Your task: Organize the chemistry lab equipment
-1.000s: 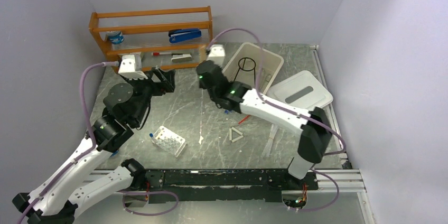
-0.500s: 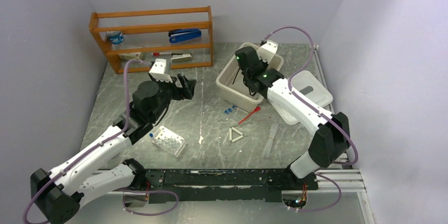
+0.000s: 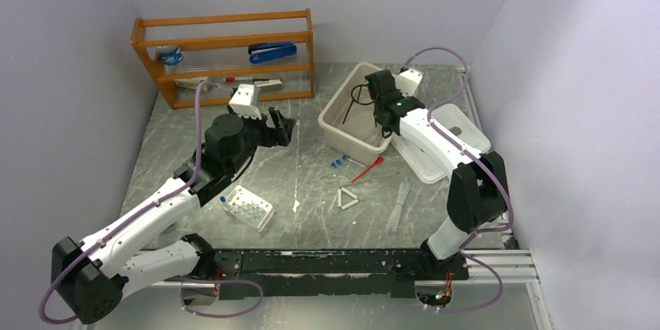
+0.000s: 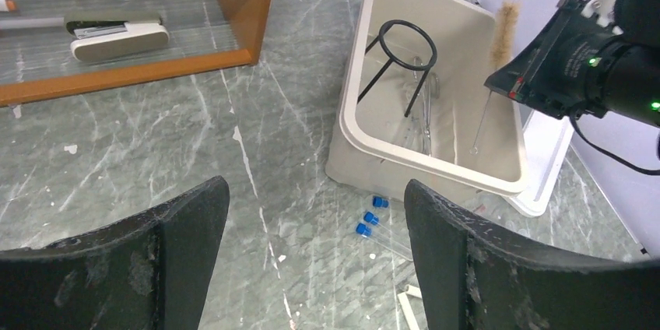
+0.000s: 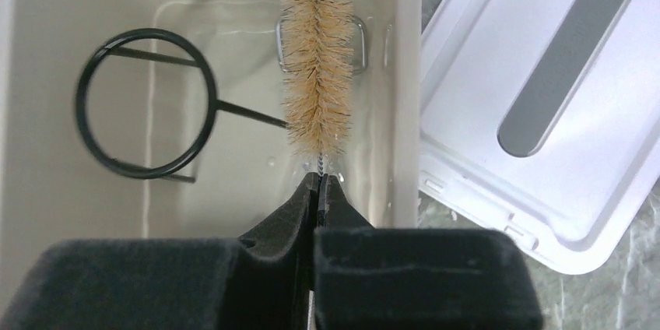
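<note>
My right gripper (image 5: 319,182) is shut on the wire stem of the bristle brush (image 5: 317,50) and holds it over the beige bin (image 3: 325,121); it also shows in the top view (image 3: 380,106). The black wire tripod (image 5: 146,104) stands in the bin, and metal forceps (image 4: 426,116) lie on its floor. My left gripper (image 4: 313,186) is open and empty above the table, left of the bin. Blue-capped vials (image 3: 336,163), the red-bulb pipette (image 3: 366,169), the white triangle (image 3: 348,199), clear tubes (image 3: 399,204) and the white holed rack (image 3: 247,207) lie on the table.
The bin's white lid (image 3: 451,139) lies right of the bin. A wooden shelf (image 3: 226,57) at the back left holds a blue stapler (image 3: 272,51) and stationery. Walls close in on the left, back and right.
My right gripper has carried the brush from left of the bin to over the bin's right side. My left gripper has swung right, toward the middle of the table.
</note>
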Tool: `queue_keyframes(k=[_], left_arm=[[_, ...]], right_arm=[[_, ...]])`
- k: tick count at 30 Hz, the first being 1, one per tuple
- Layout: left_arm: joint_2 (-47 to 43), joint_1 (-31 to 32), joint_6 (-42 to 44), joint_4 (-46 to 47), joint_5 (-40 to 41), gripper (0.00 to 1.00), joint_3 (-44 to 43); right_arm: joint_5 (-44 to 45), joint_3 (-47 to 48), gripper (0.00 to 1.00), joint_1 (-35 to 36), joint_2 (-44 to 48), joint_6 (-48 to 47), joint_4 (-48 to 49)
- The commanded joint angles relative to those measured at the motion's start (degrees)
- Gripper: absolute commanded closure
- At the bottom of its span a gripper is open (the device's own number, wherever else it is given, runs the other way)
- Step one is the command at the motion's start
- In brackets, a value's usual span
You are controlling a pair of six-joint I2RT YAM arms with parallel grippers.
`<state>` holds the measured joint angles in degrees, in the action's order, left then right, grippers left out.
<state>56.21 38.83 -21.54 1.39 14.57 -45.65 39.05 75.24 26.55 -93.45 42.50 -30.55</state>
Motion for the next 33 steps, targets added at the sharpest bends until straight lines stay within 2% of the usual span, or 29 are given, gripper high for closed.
queue_keyframes(k=[1,9,11,13,16,25,33], left_arm=[[1.2,-0.2,-1.5,-1.2,-2.0,0.14,-3.4],[1.8,-0.3,-1.3,-1.3,-1.9,0.14,-3.2],[2.1,-0.3,-0.6,-1.3,-2.1,0.14,-3.5],[2.4,-0.2,0.2,-1.3,-2.8,0.14,-3.8],[3.0,-0.3,0.5,-1.3,-4.3,0.14,-4.2],[5.2,-0.2,0.1,-3.2,-7.5,0.14,-5.0],[5.2,-0.2,0.7,-2.3,-12.2,0.12,-4.6]], right_arm=[[-9.1,-1.9,1.0,-3.6,-2.5,-5.7,6.8],[-9.1,2.9,1.0,-4.1,-10.4,-4.5,3.2],[-9.4,3.1,0.97,-4.3,-11.1,-4.7,2.9],[-9.4,3.5,0.91,-4.3,-11.4,-4.4,2.2],[-8.8,4.6,0.75,-4.3,-10.8,-4.0,0.6],[-12.5,4.5,0.59,-4.3,-2.3,-6.1,-0.5],[-15.6,-3.4,0.43,-4.3,13.8,-8.2,-3.6]])
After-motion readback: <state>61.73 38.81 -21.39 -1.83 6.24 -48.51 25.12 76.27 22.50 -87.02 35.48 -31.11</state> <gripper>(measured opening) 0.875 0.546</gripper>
